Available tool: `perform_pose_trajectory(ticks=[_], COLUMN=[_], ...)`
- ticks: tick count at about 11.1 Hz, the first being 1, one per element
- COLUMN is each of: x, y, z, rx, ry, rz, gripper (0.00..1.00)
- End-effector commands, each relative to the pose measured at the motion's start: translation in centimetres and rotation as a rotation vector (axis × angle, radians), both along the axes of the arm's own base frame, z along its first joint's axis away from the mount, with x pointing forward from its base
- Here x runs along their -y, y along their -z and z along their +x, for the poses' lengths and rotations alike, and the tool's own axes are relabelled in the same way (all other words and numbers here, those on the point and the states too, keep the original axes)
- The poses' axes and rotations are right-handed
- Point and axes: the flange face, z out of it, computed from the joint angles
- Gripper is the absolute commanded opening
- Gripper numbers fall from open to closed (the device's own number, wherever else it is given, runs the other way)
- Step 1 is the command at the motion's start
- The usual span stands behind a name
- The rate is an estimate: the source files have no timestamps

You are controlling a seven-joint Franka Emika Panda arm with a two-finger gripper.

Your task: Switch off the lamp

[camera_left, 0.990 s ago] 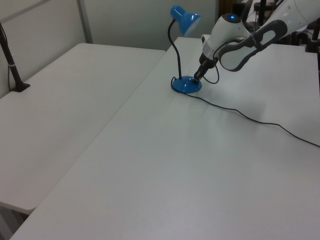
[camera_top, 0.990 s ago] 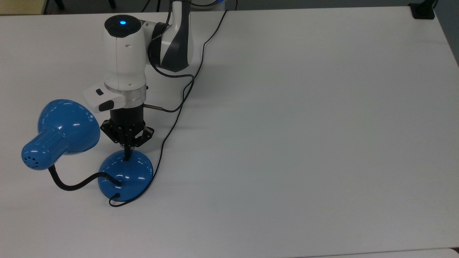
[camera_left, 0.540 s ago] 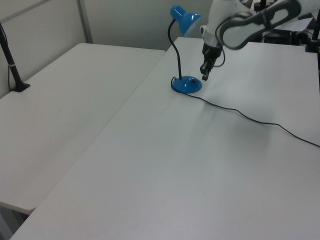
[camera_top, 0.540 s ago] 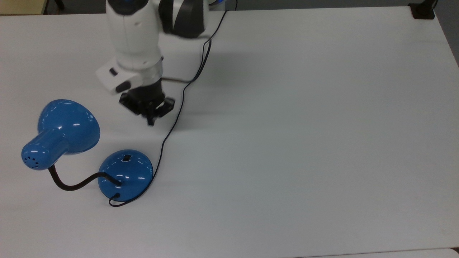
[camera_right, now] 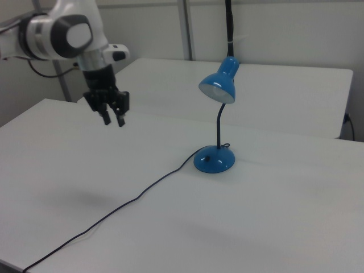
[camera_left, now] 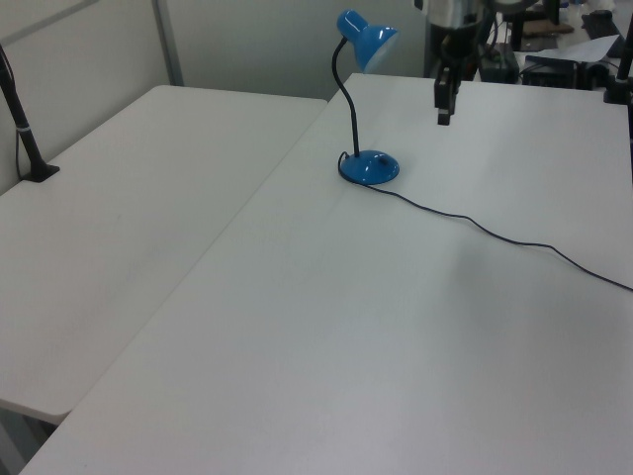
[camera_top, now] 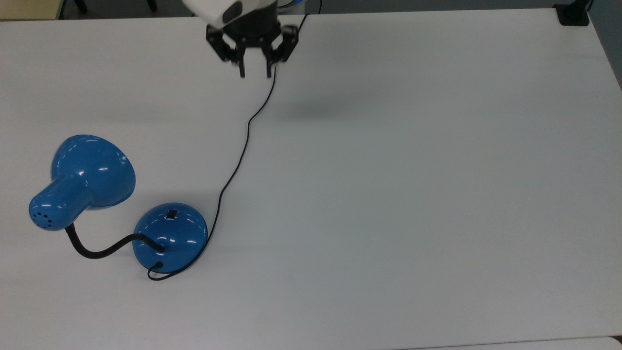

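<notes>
Apparently the press is finished. The glossy blue desk lamp (camera_top: 167, 236), with bell-shaped shade (camera_right: 218, 85) and black gooseneck (camera_top: 99, 249), stands on the white counter (camera_top: 418, 184) toward the top view's lower left. No glow shows inside the shade in the right view, which suggests the bulb is off. The small black rocker switch (camera_top: 171, 213) on the domed base is no longer being touched. The black two-finger gripper (camera_top: 255, 74) hangs well apart from the lamp, above the thin black cord (camera_top: 238, 165), fingers spread and empty. Nothing seems left but retreat.
</notes>
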Motion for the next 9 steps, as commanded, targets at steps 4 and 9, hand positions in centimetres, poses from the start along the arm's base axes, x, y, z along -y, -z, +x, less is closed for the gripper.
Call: perform_pose_trajectory(ticks=[4, 9], x=[0.1, 0.8], y=[-4.3, -4.5], z=[-2.4, -2.3], rx=[-0.045, -0.041], ry=[-0.013, -0.004], rz=[0.0, -0.006], gripper=[1.0, 1.0])
